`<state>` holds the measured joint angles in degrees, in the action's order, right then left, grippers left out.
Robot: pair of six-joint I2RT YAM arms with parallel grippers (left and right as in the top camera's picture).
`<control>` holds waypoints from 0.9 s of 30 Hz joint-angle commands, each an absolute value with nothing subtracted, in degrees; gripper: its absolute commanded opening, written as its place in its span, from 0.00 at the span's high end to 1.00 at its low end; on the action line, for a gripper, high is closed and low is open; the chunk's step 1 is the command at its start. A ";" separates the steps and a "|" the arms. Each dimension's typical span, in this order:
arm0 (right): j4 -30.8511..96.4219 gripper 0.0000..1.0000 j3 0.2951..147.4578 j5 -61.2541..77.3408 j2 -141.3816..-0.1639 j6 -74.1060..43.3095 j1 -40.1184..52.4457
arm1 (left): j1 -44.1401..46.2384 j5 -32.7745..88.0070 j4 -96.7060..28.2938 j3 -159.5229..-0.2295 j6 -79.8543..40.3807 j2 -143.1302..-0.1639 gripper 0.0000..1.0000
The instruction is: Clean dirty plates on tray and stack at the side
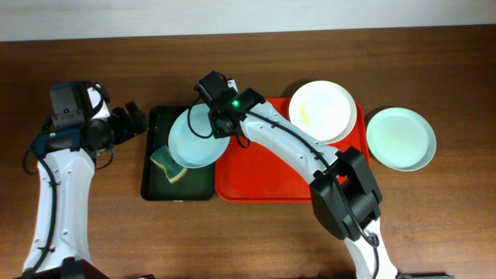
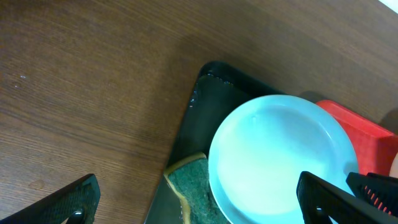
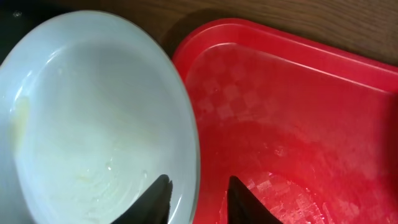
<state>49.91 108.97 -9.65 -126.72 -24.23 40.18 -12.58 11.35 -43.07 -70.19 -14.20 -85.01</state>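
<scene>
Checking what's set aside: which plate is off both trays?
The pale green plate at far right, on bare wood beside the red tray. The white plate sits on that tray; the other green plate lies over the dark green tray.

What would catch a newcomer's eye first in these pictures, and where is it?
The large red tray fills the middle of the table, nearly bare, with one white plate at its far right corner. The right gripper straddles the rim of a mint plate lying over the dark green tray and partly over a sponge, left of the red one. A second mint plate sits on the wood to its right.
</scene>
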 commanded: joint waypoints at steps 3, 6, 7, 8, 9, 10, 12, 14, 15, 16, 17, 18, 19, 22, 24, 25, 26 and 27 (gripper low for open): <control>49.98 0.83 109.67 -11.66 -127.94 -26.04 40.23 | -12.82 11.14 -42.98 -70.81 -14.55 -84.75 0.01; 49.98 0.83 109.67 -11.62 -127.94 -26.04 40.23 | -12.82 11.14 -42.98 -70.81 -14.55 -84.75 0.01; 50.13 0.82 109.67 -11.57 -127.94 -26.06 40.23 | -12.82 11.14 -42.96 -70.81 -14.55 -84.75 0.01; 50.26 0.81 109.67 -10.96 -127.94 -26.06 40.25 | -12.82 11.14 -42.98 -70.81 -14.55 -84.75 0.01; 50.26 0.82 109.67 -10.52 -127.94 -26.06 40.29 | -12.82 11.14 -42.98 -70.81 -14.55 -84.75 0.01; 50.28 0.81 109.65 -10.28 -128.01 -26.06 40.45 | -12.82 11.14 -42.98 -70.81 -14.55 -84.75 0.01; 50.11 0.81 109.49 -10.33 -128.01 -26.06 40.69 | -12.82 11.14 -42.98 -70.81 -14.55 -84.75 0.01; 50.15 0.83 109.43 -10.33 -128.01 -26.06 40.86 | -12.82 11.14 -42.96 -70.81 -14.55 -84.75 0.01; 50.15 0.83 109.23 -10.33 -128.01 -26.06 40.88 | -12.82 11.14 -42.98 -70.81 -14.55 -84.75 0.01; 50.11 0.83 108.88 -10.33 -128.01 -26.11 40.93 | -12.82 11.14 -42.98 -70.81 -14.55 -84.75 0.01; 49.65 0.83 108.12 -10.35 -128.01 -27.40 40.93 | -12.82 11.14 -42.98 -70.81 -14.55 -84.75 0.01; 48.66 0.83 107.37 -10.33 -128.01 -27.99 40.93 | -12.82 11.14 -42.96 -70.81 -14.55 -84.75 0.01; 48.05 0.84 107.02 -10.37 -128.01 -27.97 40.91 | -12.82 11.14 -42.96 -70.81 -14.55 -84.75 0.01; 47.31 0.95 107.33 -11.51 -127.83 -27.94 40.86 | -12.82 11.14 -42.96 -70.81 -14.55 -84.75 0.01; 47.62 0.96 108.49 -13.06 -127.44 -27.92 40.82 | -12.82 11.14 -42.96 -70.81 -14.55 -84.75 0.01; 47.97 0.96 109.16 -14.17 -127.15 -27.90 40.80 | -12.82 11.14 -42.98 -70.81 -14.55 -84.75 0.01; 48.56 0.96 110.02 -15.53 -126.74 -27.90 40.82 | -12.82 11.14 -42.98 -70.81 -14.55 -84.75 0.01; 49.19 0.96 110.74 -16.40 -126.37 -27.68 40.82 | -12.82 11.14 -42.98 -70.81 -14.55 -84.75 0.01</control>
